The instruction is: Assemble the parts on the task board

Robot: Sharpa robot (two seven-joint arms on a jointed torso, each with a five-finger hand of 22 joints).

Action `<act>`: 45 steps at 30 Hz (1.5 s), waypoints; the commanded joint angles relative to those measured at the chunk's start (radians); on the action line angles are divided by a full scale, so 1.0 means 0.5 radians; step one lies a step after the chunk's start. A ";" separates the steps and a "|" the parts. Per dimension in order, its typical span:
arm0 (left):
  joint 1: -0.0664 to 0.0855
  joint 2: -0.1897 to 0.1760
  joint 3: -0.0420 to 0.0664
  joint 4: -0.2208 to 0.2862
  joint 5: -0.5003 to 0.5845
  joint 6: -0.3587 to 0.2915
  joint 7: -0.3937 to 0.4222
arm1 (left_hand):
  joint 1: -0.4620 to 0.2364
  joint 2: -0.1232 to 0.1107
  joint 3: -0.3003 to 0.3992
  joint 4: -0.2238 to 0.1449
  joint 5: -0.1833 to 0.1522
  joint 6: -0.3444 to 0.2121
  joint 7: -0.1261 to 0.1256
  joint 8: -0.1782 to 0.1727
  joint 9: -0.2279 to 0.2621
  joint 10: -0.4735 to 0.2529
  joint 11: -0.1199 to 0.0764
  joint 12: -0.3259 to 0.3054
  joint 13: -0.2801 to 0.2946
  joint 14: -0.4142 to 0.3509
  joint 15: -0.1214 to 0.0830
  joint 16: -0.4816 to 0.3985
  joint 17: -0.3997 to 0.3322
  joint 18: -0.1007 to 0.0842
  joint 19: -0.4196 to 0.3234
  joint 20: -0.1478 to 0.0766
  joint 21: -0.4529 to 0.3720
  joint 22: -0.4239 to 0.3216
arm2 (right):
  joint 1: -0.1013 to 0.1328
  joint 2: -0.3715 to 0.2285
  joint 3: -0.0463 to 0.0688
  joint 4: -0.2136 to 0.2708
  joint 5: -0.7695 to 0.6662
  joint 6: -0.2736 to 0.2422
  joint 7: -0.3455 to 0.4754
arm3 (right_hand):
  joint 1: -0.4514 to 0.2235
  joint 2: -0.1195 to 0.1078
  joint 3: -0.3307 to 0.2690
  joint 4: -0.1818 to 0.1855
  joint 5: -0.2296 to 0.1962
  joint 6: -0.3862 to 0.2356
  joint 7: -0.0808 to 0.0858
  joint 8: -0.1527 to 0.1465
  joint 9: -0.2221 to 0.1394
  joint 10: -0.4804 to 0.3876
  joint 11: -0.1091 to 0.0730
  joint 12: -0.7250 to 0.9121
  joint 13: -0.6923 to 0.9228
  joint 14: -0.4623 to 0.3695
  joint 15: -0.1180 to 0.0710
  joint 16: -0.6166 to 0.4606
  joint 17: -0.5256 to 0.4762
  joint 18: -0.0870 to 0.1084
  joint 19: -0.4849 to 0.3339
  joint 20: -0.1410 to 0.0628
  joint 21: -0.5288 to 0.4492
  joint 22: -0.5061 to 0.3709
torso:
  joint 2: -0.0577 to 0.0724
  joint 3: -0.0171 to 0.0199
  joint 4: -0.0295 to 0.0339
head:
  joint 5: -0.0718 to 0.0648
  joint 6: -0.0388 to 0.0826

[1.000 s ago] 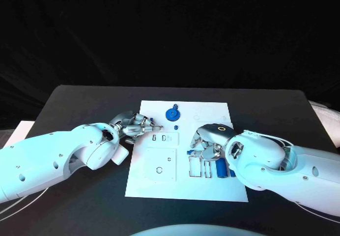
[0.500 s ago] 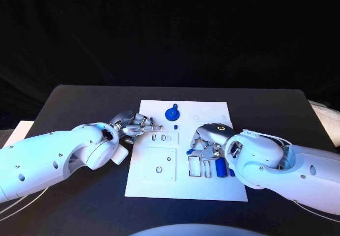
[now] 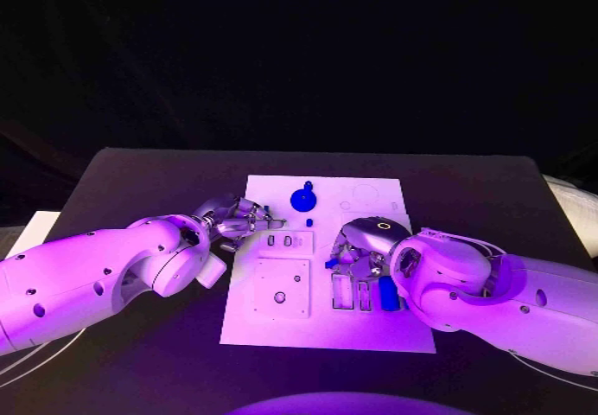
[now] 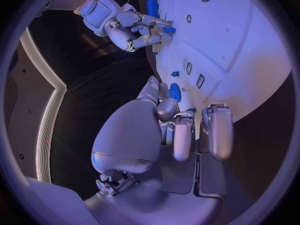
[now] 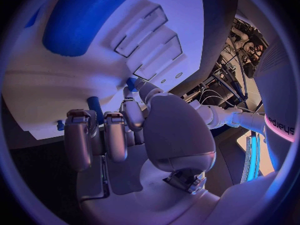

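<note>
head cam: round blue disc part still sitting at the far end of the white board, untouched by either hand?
Yes, the round blue disc part lies on the white task board at its far end, apart from both hands.

A black worktop [image 3: 149, 177] carries everything, its surface matte and dark. Behind its far edge hangs a black cloth backdrop [image 3: 299, 69], creased in soft folds. At the worktop's near left corner a pale flat thing [image 3: 31, 232] juts out from under the arm; it may be a sheet or a tray, too little shows to tell. A light rounded shape [image 3: 573, 203] sits past the right edge.
</note>
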 commanded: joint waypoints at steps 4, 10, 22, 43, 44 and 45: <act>0.000 0.004 0.001 0.005 0.010 0.030 0.022 | 0.028 0.001 0.011 -0.002 0.010 -0.006 -0.010 -0.003 -0.002 0.006 -0.014 -0.008 -0.004 0.207 -0.011 0.006 0.527 -0.033 0.077 -0.015 0.003 0.225 | -0.004 0.009 -0.002 -0.016 -0.019 0.016 0.033 | 0.021 -0.006 0.013 -0.001 -0.012 0.014 0.005 0.005 0.001 0.001 -0.013 0.000 -0.004 0.183 -0.001 -0.004 0.382 -0.005 0.062 0.004 -0.009 0.209 | -0.001 -0.0009 0.000 | 0.000 0.001; 0.000 0.006 0.001 0.006 0.010 0.031 0.024 | 0.029 0.003 0.014 -0.002 0.009 -0.006 -0.010 -0.004 -0.002 0.006 -0.014 -0.009 -0.004 0.207 -0.011 0.006 0.527 -0.033 0.077 -0.015 0.003 0.225 | -0.005 0.024 -0.003 -0.048 -0.016 0.022 0.042 | 0.020 -0.009 0.011 -0.001 -0.015 0.011 0.006 0.003 0.000 0.001 -0.012 -0.001 -0.004 0.183 -0.001 -0.005 0.382 -0.005 0.062 0.004 -0.009 0.209 | 0.000 -0.0003 0.001 | -0.001 0.005; 0.000 0.008 0.001 0.007 0.010 0.035 0.031 | 0.029 0.003 0.014 -0.002 0.009 -0.006 -0.010 -0.004 -0.002 0.006 -0.014 -0.009 -0.004 0.207 -0.011 0.006 0.527 -0.033 0.077 -0.015 0.003 0.225 | -0.010 0.071 -0.007 -0.105 -0.006 0.022 0.069 | 0.021 -0.010 0.011 -0.002 -0.018 0.008 0.007 0.001 -0.001 0.001 -0.012 -0.001 -0.004 0.183 0.000 -0.004 0.383 -0.005 0.063 0.004 -0.009 0.209 | 0.000 0.0006 -0.001 | 0.002 -0.001; 0.000 0.014 0.001 0.012 0.010 0.041 0.040 | 0.030 0.004 0.017 -0.002 0.009 -0.007 -0.009 -0.005 -0.003 0.005 -0.014 -0.011 -0.007 0.207 -0.011 0.006 0.527 -0.031 0.073 -0.015 -0.002 0.219 | -0.015 0.074 -0.008 -0.105 0.047 -0.320 0.228 | 0.134 0.163 0.106 -0.081 0.039 0.178 -0.076 0.111 0.051 0.072 -0.077 0.119 0.072 0.190 -0.051 0.013 0.412 -0.011 0.078 -0.038 0.007 0.242 | -0.001 -0.0011 0.000 | -0.002 0.004; 0.000 0.015 0.001 0.013 0.010 0.042 0.040 | 0.030 0.004 0.018 -0.002 0.009 -0.007 -0.009 -0.005 -0.003 0.004 -0.014 -0.011 -0.007 0.207 -0.011 0.006 0.527 -0.031 0.073 -0.015 -0.002 0.219 | -0.015 0.073 -0.008 -0.100 0.049 -0.342 0.230 | 0.133 0.164 0.106 -0.082 0.043 0.178 -0.077 0.113 0.052 0.074 -0.078 0.122 0.074 0.190 -0.052 0.013 0.413 -0.011 0.078 -0.039 0.007 0.242 | -0.002 -0.0010 0.000 | -0.003 0.005; 0.000 0.017 0.001 0.014 0.010 0.043 0.041 | 0.030 0.003 0.018 -0.002 0.009 -0.007 -0.009 -0.005 -0.003 0.004 -0.014 -0.013 -0.009 0.207 -0.011 0.006 0.527 -0.031 0.072 -0.015 -0.004 0.217 | -0.015 0.071 -0.008 -0.095 0.051 -0.362 0.230 | 0.132 0.164 0.105 -0.083 0.048 0.179 -0.078 0.115 0.053 0.074 -0.079 0.121 0.074 0.191 -0.053 0.013 0.413 -0.011 0.078 -0.040 0.007 0.243 | -0.002 -0.0007 0.000 | -0.003 0.007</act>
